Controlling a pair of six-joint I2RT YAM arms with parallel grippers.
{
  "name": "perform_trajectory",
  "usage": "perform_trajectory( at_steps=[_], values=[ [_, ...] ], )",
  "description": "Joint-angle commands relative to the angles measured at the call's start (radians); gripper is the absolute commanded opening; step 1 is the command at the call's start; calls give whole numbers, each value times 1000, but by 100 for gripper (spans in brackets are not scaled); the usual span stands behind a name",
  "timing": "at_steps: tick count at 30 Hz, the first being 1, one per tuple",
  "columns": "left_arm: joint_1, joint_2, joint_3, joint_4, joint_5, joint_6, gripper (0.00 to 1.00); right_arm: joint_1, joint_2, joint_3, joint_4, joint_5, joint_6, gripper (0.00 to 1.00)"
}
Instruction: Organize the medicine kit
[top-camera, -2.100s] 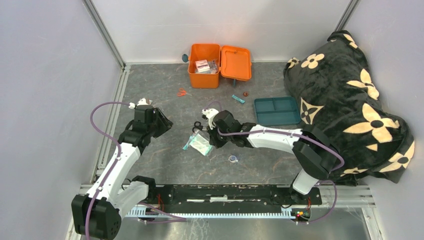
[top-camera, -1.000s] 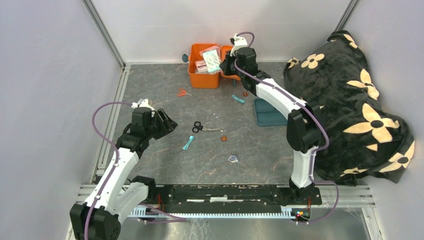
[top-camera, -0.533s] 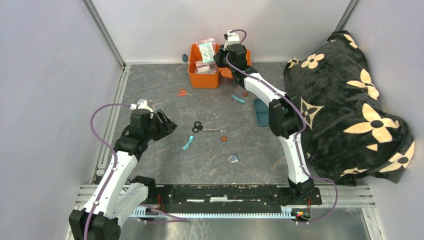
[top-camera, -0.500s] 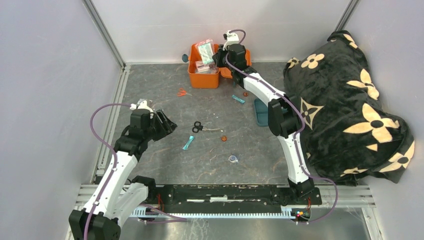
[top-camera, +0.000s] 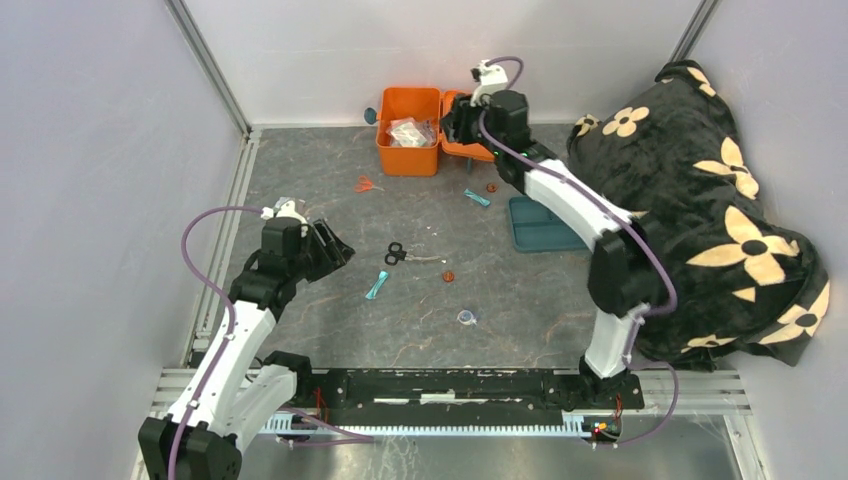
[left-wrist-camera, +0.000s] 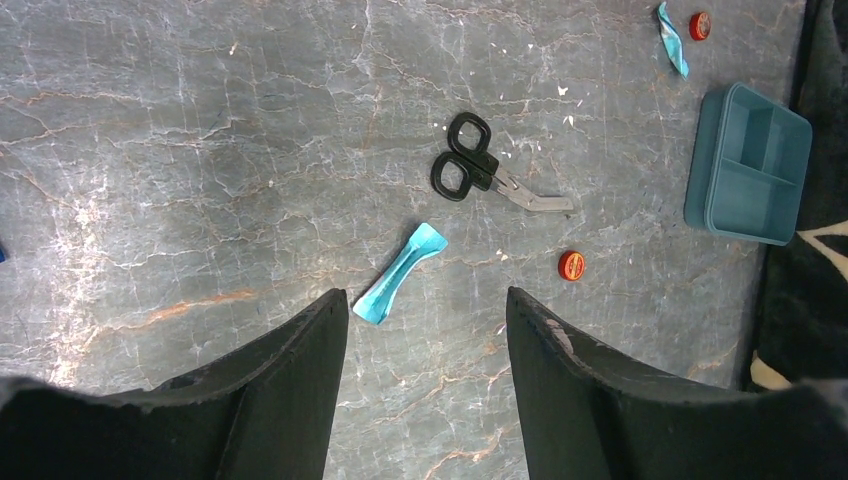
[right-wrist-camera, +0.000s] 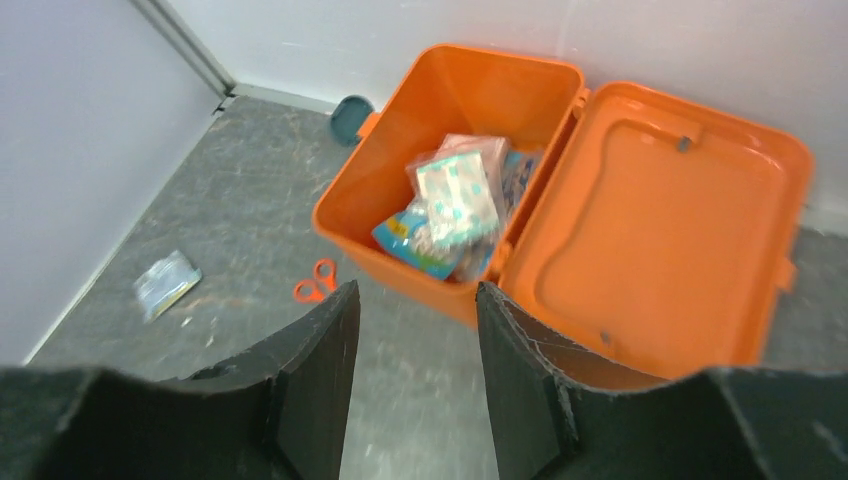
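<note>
Right, the medicine kit (top-camera: 407, 155) sits open at the far end of the table (top-camera: 300, 180), close to the back wall, with its lid (right-wrist-camera: 660, 230) flopped flat to the right. There's a small heap of packets (right-wrist-camera: 455, 200) in the box already, so part of the job is done. The right gripper (right-wrist-camera: 410, 390) hangs up by the kit on the lid side, fingers spread with nothing between them. Near left, the left gripper (left-wrist-camera: 425, 390) is wide apart too, empty, looking down at a slant at a teal wrapper (left-wrist-camera: 400, 285).

Plenty left, I'd say. Black scissors (left-wrist-camera: 470, 170) and a red cap (left-wrist-camera: 571, 265) lie mid-table. A second wrapper (left-wrist-camera: 673, 38) and second cap (left-wrist-camera: 700, 25) are nearer the kit, and little orange scissors (right-wrist-camera: 315, 280) are just left of it. A silvery sachet (right-wrist-camera: 165, 283) lies towards the left wall. There's also a small clear thing (top-camera: 466, 318) nearer the arms' bases, and I can't make out what it is. The teal tray (left-wrist-camera: 750, 165) sits empty beside the blanket (top-camera: 700, 200). Perhaps a third in, and the lid is not yet closed.
</note>
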Motion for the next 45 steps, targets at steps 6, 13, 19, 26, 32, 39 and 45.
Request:
perform_trajectory(
  at_steps=[6,13,19,26,32,39,45],
  values=[
    [-3,38,31,61,43,46,66,7,-557,-543,-214,48,67,52],
    [-3,97,68,81,71,62,65,34,-765,-798,-491,15,18,54],
    [-3,146,80,133,97,55,65,77,-933,-1085,-426,-66,193,60],
    [-5,193,89,148,120,54,64,115,-983,-1277,-254,-160,368,69],
    [-5,187,86,142,120,60,64,119,-936,-1321,-134,-269,417,72],
    [-4,165,62,140,110,50,64,130,-880,-1336,-74,-322,424,72],
    [-5,171,63,138,112,50,63,135,-834,-1341,-65,-350,408,70]
  ],
)
